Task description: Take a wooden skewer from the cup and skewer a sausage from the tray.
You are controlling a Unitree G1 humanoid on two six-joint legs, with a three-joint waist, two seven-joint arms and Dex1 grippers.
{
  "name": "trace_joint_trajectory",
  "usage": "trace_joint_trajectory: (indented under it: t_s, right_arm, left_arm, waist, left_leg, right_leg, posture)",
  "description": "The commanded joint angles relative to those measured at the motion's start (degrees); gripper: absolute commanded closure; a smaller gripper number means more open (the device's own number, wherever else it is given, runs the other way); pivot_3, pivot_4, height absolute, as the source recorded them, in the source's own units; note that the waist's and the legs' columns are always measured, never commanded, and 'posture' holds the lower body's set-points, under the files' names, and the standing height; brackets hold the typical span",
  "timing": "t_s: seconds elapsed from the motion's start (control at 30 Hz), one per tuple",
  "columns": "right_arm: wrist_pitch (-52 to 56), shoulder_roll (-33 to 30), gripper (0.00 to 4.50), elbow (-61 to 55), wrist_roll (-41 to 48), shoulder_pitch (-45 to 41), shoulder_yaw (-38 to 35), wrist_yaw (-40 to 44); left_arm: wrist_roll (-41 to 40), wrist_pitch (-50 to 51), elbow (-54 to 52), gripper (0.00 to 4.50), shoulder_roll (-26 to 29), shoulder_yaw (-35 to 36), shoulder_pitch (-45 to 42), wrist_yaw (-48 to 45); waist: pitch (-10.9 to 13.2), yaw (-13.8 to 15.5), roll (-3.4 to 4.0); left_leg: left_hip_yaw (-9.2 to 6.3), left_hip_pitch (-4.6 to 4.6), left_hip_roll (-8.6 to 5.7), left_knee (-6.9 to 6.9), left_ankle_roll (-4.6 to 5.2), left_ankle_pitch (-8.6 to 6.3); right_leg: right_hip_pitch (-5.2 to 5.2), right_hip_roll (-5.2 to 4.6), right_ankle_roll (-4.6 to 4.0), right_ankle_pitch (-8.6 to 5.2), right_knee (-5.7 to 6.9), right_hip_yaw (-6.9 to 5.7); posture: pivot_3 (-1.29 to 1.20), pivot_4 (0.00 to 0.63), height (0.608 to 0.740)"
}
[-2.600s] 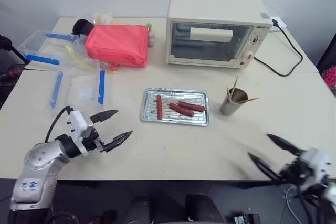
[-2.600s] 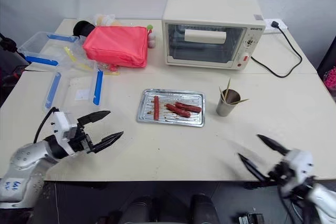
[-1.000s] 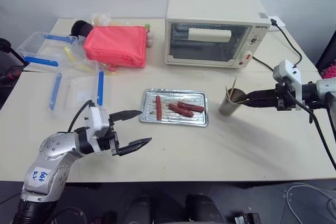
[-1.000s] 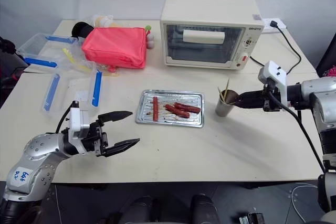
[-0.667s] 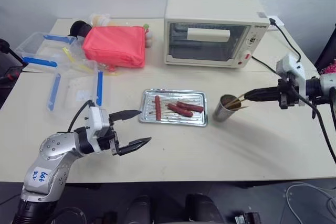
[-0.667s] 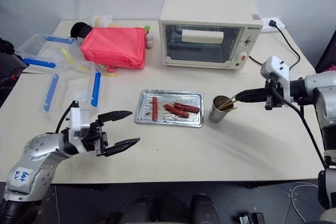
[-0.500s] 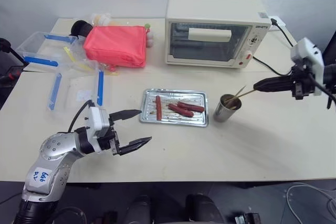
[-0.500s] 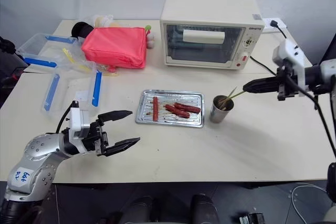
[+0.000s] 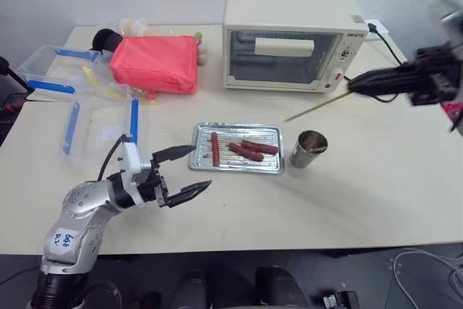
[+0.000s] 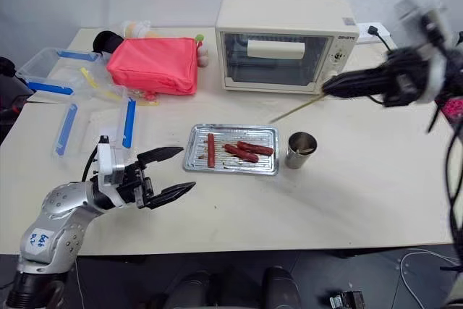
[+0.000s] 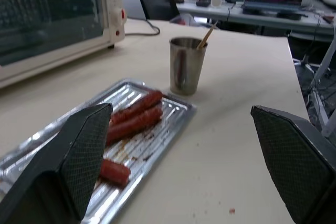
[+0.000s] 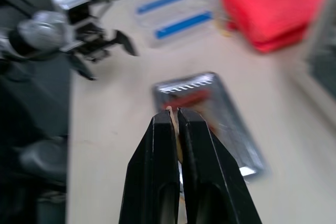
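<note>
Head views: the right gripper (image 10: 329, 87), clenched on the wooden skewer (image 10: 296, 108), hangs above the desk's (image 10: 362, 193) far right; the stick slants down-left, its tip above the tray's (image 10: 230, 167) far right corner, left of the cup (image 10: 297, 150).
Left wrist view: the left gripper (image 11: 184, 156), released, faces the tray, nearer the sausage (image 11: 137, 123).
Right wrist view: the skewer points toward the tray.

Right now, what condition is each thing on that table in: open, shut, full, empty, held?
Wooden skewer: lifted clear of the cup, held in the air.
Right pincer: shut on the wooden skewer.
Left pincer: open, holding nothing.
Cup: upright, another stick inside.
Tray: flat on the table, sausages lying in it.
Toaster oven: door shut.
</note>
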Motion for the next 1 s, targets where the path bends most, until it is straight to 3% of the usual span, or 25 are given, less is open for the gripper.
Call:
trace_joint_trajectory:
  t_s: [0.03,0.3,0.57,0.7,1.0]
  right_arm:
    - [3.0,5.7,4.47,-6.8,5.7,3.4,-3.9,-4.2]
    - [3.6,18.8,4.47,-12.0,9.2,8.0,-5.3,-14.0]
    - [3.2,21.2,4.47,-13.4,9.6,9.7,-5.2,-16.4]
    - [2.9,21.3,4.5,-13.7,9.7,10.5,-5.3,-16.8]
    - [2.7,22.1,4.5,-13.8,10.7,10.7,-5.7,-18.1]
  left_arm:
    - [-2.5,0.6,-2.3,0.0,-2.2,-0.7,-2.5,1.8]
    - [-4.5,3.1,-3.0,0.0,-7.7,-4.7,-8.3,3.8]
    - [-6.6,4.8,-4.3,0.0,-9.6,-5.0,-9.5,5.2]
    - [-6.8,4.9,-4.4,0.88,-9.9,-5.0,-9.4,5.4]
    - [-6.0,4.3,-4.1,3.75,-10.4,-5.4,-9.2,5.8]
  waist:
    - [0.0,0.2,-0.01]
    - [0.0,0.3,-0.05]
    - [0.0,0.3,-0.05]
    - [0.0,0.3,-0.05]
    - [0.0,0.3,-0.05]
  left_leg:
    - [0.0,-0.01,-0.02,0.01,0.01,0.01]
    - [-0.2,-0.27,-0.07,0.4,0.07,0.02]
    - [-0.31,-0.27,-0.06,0.5,0.07,0.02]
    - [-0.34,-0.27,-0.06,0.52,0.08,0.02]
    - [-0.38,-0.27,-0.06,0.51,0.09,0.02]
  right_leg:
    - [0.0,0.0,0.0,0.0,0.15,0.0]
    - [0.04,0.02,0.07,0.04,0.22,-0.36]
    - [0.13,0.04,0.08,0.04,0.26,-0.59]
    - [0.16,0.04,0.08,0.04,0.24,-0.61]
    - [0.17,0.04,0.08,0.04,0.23,-0.65]
  posture:
    - [0.0,0.15,0.74]
    - [0.0,0.15,0.74]
    - [0.0,0.15,0.74]
    - [0.0,0.15,0.74]
    - [0.0,0.15,0.74]
